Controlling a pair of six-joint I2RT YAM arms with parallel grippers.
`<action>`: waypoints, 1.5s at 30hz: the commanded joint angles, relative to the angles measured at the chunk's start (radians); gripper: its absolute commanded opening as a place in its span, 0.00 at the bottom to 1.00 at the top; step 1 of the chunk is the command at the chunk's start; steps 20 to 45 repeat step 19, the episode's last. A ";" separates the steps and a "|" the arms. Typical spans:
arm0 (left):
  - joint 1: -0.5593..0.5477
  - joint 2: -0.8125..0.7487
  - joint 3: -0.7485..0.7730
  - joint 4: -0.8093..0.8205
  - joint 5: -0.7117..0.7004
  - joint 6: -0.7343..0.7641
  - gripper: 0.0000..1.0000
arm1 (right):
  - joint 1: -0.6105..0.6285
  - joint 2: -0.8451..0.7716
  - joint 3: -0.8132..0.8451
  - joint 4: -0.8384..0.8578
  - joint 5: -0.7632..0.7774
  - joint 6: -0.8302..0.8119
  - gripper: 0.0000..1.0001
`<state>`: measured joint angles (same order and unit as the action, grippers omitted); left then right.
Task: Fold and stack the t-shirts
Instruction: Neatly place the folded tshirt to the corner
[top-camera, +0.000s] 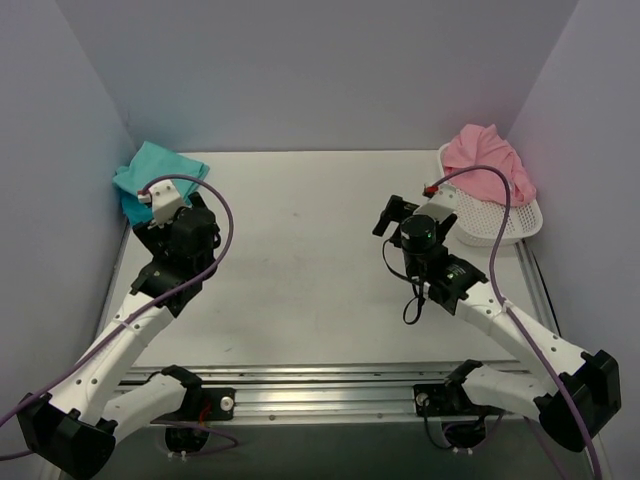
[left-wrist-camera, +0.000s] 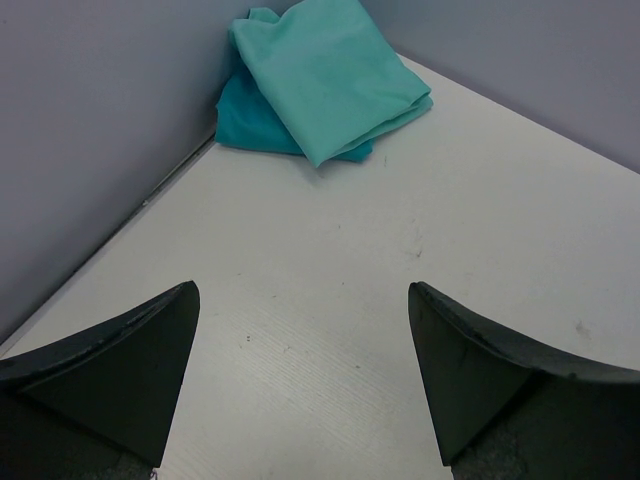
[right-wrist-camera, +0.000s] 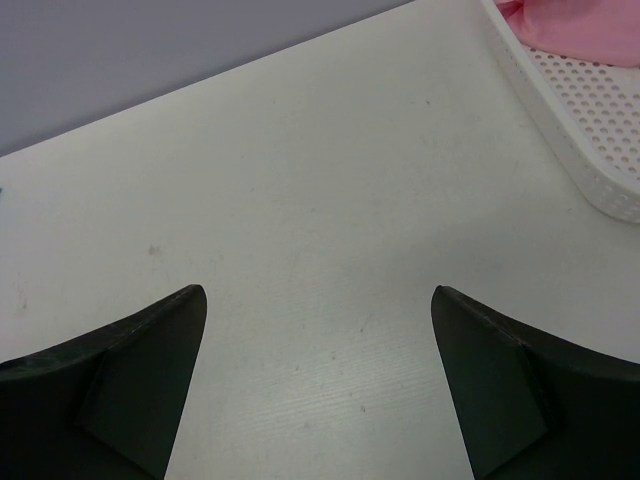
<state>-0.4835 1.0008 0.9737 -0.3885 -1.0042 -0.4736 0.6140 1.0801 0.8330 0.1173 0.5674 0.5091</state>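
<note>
Two folded t-shirts lie stacked in the far left corner, the sea-green t-shirt (left-wrist-camera: 325, 75) on top of the darker turquoise-blue t-shirt (left-wrist-camera: 250, 120); the top view shows the stack (top-camera: 160, 165) against the left wall. My left gripper (left-wrist-camera: 303, 300) stands open just short of the stack, with only bare table between its fingers. The pink t-shirt (top-camera: 487, 160) lies crumpled in the white mesh basket (top-camera: 500, 228) at the far right. My right gripper (top-camera: 395, 212) hangs open over the table to the left of the basket and holds nothing.
Grey walls close in the table on the left, back and right. In the right wrist view the basket's rim (right-wrist-camera: 560, 130) runs along the upper right with a bit of pink cloth (right-wrist-camera: 590, 25) in it. A metal rail (top-camera: 330, 390) crosses the near edge.
</note>
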 joint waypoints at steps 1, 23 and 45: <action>-0.003 -0.011 0.000 0.036 -0.030 0.013 0.94 | 0.016 0.000 0.037 0.044 0.048 -0.032 0.91; 0.006 -0.051 -0.076 0.169 0.092 0.092 0.94 | 0.059 0.023 0.035 0.053 0.097 -0.055 0.93; 0.006 -0.051 -0.076 0.169 0.092 0.092 0.94 | 0.059 0.023 0.035 0.053 0.097 -0.055 0.93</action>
